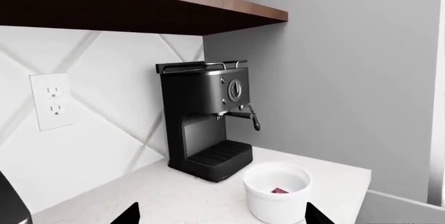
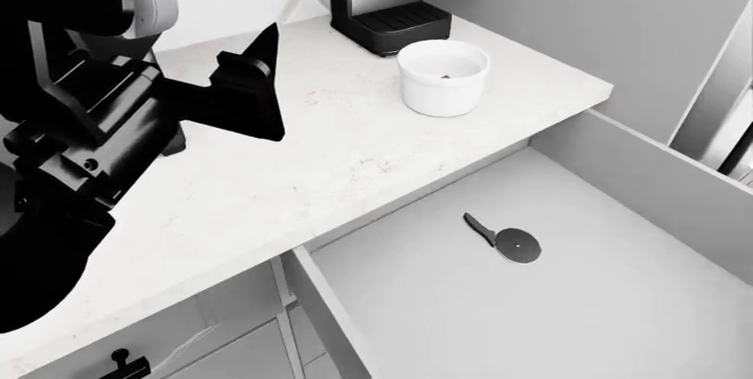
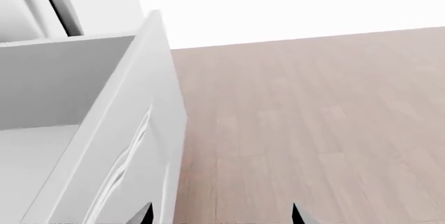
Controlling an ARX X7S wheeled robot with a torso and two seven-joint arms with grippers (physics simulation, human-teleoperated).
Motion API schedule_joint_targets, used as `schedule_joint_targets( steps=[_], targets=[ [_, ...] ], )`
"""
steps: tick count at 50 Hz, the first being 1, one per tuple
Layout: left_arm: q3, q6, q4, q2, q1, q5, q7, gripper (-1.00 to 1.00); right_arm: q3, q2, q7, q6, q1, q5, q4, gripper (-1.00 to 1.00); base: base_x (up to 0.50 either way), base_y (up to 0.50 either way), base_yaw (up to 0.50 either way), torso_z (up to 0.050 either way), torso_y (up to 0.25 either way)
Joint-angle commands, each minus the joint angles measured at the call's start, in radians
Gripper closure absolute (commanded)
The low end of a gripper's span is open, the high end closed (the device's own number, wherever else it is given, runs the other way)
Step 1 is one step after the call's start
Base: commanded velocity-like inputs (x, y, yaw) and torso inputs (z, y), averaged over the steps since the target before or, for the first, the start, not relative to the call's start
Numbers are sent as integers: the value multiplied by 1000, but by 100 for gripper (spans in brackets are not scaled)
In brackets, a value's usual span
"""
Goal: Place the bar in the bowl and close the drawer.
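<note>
Now, left fingers: two dark tips [image 1: 131, 213] showing at the edge of the left wrist view, standing wide apart and holding nothing; the left gripper [image 2: 253, 88] is hovering over the counter [image 2: 294, 159], well apart from the bowl.
Right fingers: two dark tips [image 3: 295, 212] peeking into the right wrist view, spread apart and gripping nothing; the right gripper [image 3: 219, 216] is hanging beside the drawer's front panel, above the wooden floor [image 3: 313, 120].
Bar: lying inside the bowl as a small red patch [image 1: 280, 190] on its bottom; only a dark speck in the head view.
Bowl: white, upright [image 2: 443, 77], sitting on the counter just in front of the coffee machine [image 1: 208, 125], near the counter's corner.
Drawer: standing pulled far out [image 2: 659, 176], its pale grey interior showing below the counter edge.
Pizza cutter: lying flat [image 2: 503, 238] on the drawer floor, alone.
Surroundings: a wall socket [image 1: 53, 101] sitting on the tiled backsplash, under a dark wooden shelf [image 1: 139, 5].
</note>
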Motion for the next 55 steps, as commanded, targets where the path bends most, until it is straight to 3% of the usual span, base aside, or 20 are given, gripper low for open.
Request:
schedule_joint_targets(
  steps=[1,55],
  targets=[
    [-32,8,-6,24,3,26,13,-100,-89,-41,-41,-20,53,-9,46,-100,0,0,0,0,0],
    [-44,18,-7,12,33,37,26,-100,-467,-110,-47,-148,308,-128,336,-100,0,0,0,-1,0]
  ],
)
